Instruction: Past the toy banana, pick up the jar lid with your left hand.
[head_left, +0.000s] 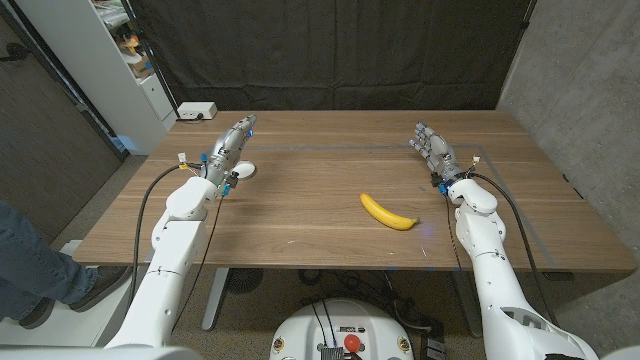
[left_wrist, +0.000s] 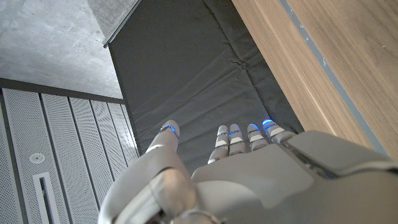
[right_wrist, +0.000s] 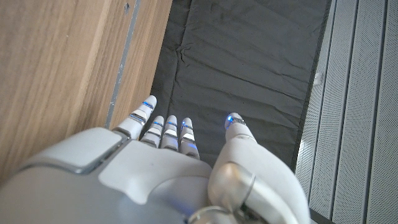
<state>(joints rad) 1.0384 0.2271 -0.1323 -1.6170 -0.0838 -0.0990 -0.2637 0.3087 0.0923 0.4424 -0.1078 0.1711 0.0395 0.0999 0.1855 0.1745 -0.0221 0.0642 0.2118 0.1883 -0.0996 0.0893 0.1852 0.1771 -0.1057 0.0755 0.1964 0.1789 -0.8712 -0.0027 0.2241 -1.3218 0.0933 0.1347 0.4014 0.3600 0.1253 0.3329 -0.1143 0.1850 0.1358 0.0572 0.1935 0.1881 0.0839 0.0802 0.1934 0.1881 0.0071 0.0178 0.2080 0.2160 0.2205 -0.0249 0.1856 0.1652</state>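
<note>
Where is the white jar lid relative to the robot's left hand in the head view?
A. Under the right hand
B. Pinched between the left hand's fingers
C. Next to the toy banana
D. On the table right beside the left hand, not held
D: the jar lid lies on the table beside the left hand, whose fingers are straight and hold nothing.

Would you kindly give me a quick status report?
Left robot hand open, holding nothing. Right robot hand open. Jar lid on table beside left wrist, untouched. Toy banana lies apart, not blocking.

Overhead head view of table (head_left: 330, 190); wrist views toward backdrop (left_wrist: 199, 74).
</note>
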